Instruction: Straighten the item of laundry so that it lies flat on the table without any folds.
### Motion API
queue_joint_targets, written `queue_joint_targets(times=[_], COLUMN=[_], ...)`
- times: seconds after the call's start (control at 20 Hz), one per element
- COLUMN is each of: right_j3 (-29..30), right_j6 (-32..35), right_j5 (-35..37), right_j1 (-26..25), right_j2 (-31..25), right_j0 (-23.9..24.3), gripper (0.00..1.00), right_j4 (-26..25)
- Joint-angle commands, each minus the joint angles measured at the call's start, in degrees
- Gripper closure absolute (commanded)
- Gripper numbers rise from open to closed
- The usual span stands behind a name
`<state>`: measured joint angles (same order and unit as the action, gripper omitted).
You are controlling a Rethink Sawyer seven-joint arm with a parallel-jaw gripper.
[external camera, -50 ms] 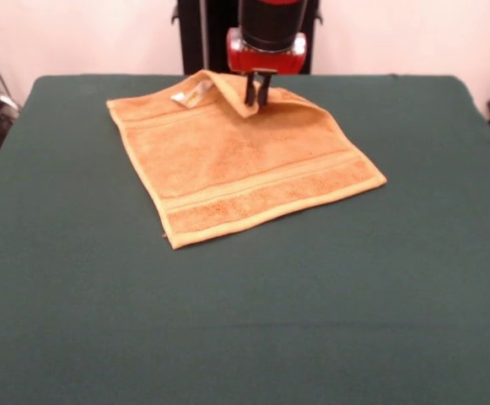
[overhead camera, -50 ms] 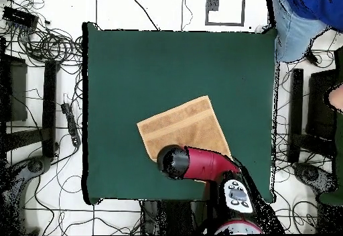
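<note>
The towel [external camera, -50 ms: 245, 169] lies on the green bench [external camera, -50 ms: 245, 321] toward the robot's side, its far edge folded over with a white label [external camera, -50 ms: 190, 93] showing, and I see my end effector [external camera, -50 ms: 257, 91] pinched together on that raised fold.

Green table [external camera, -50 ms: 245, 321] bears an orange-tan towel [external camera, -50 ms: 236, 164].

Towel [external camera, -50 ms: 245, 164]: orange-tan terry cloth, looped nap rough and matt; flatter woven bands near front edge, smooth hemmed border. Small white label [external camera, -50 ms: 191, 93] at far edge, slight sheen. Table [external camera, -50 ms: 245, 321]: dark green felt-like cloth, matt, even. Gripper [external camera, -50 ms: 257, 94]: dark matt fingers under glossy red plastic housing. Arm [overhead camera, -50 ms: 208, 163]: red shell, smooth, glossy. Floor [overhead camera, -50 ms: 120, 9]: pale smooth tiles.
</note>
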<state>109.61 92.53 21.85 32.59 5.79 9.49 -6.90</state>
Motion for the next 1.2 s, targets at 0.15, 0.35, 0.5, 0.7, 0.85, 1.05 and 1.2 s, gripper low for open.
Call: queue_joint_targets(times=[0.15,0.35,0.5,0.7,0.85,1.05,1.2], right_j3=[6.7,7.7,8.7,10.4,11.8,12.6,12.9], right_j6=[13.8,14.0,14.2,14.5,14.4,14.8,14.9], right_j5=[-6.6,-7.4,-8.8,-11.6,-14.0,-19.2,-23.9], right_j1=[0.1,0.1,0.2,1.1,1.9,0.5,-1.3], right_j2=[-2.6,-2.4,-2.2,-1.5,-0.9,0.4,1.2], right_j0=[-2.8,-2.9,-3.0,-3.3,-3.3,-4.1,-4.8], gripper=[1.00,1.00,1.00,1.00,1.00,1.00,1.00], right_j4=[2.3,2.5,2.3,1.7,1.1,0.5,0.3])
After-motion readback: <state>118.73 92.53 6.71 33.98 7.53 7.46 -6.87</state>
